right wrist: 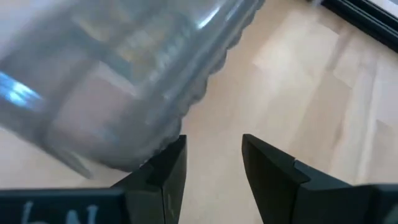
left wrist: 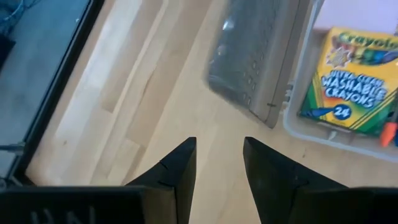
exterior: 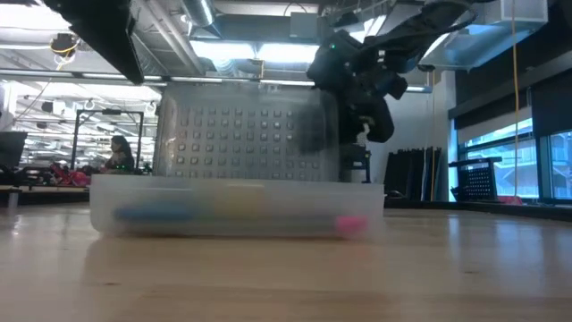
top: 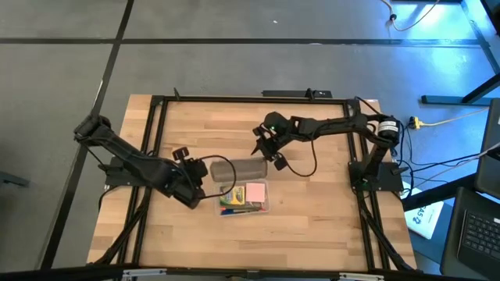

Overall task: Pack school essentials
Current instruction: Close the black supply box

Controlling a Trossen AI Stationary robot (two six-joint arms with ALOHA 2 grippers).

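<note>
Nearest low cam: clear case flat on table, blurred blue, yellow, pink contents inside; grey studded lid standing up behind it.

Left gripper: fingers spread w/ a gap, nothing between, bare wood ahead. Hovers just beside case's left end in high view. Past fingertips: lid, then crayon box lying in case, orange tip beside it at frame edge.

Right gripper: fingers apart, nothing pinched, bare wood between tips. Clear ribbed lid edge just ahead of one finger; contact — can't tell. High view: gripper above table just behind lid's right end.

Case in high view mid-table, lid hinged open toward the rear. Inside: pink notepad right side, crayon box left of it, thin pencils along front wall. Scissors, eraser — can't make out.
</note>
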